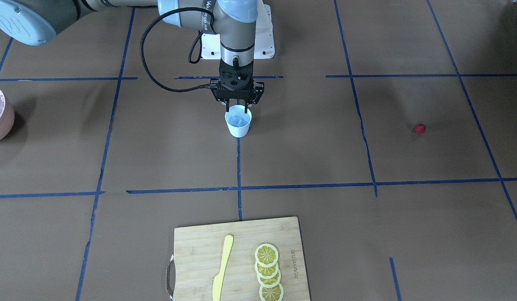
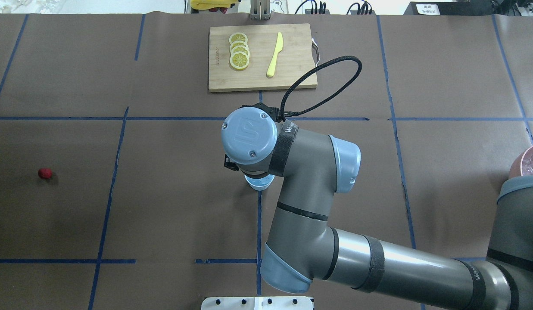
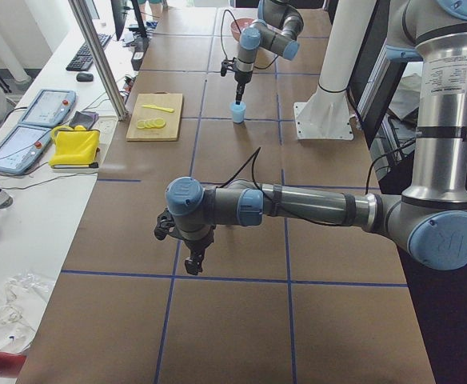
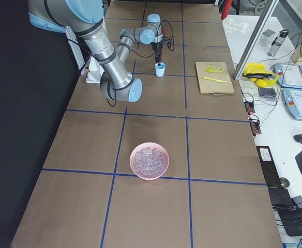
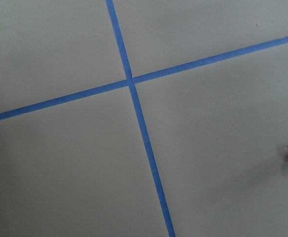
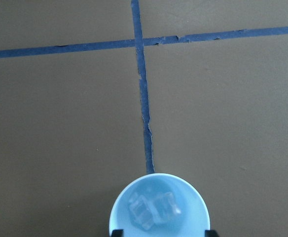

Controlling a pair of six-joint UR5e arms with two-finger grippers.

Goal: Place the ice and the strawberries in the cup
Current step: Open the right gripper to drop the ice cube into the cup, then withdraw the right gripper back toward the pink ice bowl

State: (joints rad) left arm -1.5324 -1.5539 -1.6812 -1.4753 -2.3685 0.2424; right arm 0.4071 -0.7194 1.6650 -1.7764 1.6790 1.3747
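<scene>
A: Where is the right tool (image 1: 237, 109)?

B: Just above the centre of the front-facing view, pointing straight down over the cup (image 1: 239, 130). Its two fingers are spread wide, roughly as far apart as the cup's rim, and nothing is between them. In the right wrist view the fingertips peek in at the bottom edge, one on each side of the cup's mouth.

A: And what is in the cup?

B: A few clear ice cubes (image 6: 151, 210) lie at the bottom. The cup stands upright on the table (image 1: 304, 146), on a blue tape line (image 6: 145, 123).

A: The strawberry (image 1: 420, 128)?

B: Alone at the middle right of the front-facing view, well apart from the cup. The left wrist view catches it at its right edge.

A: What about the left tool (image 3: 193, 264)?

B: It shows only in the side view, low over the table in the lower middle of the frame. I cannot tell whether it is wide or narrow.

A: Anything else?

B: A pink bowl (image 4: 132, 161) heaped with more cubes sits in the lower middle of the right side view. A wooden cutting board (image 1: 195, 251) at the bottom of the front-facing view carries overlapping lemon slices (image 1: 268, 271) and a yellow knife (image 1: 222, 267).
</scene>
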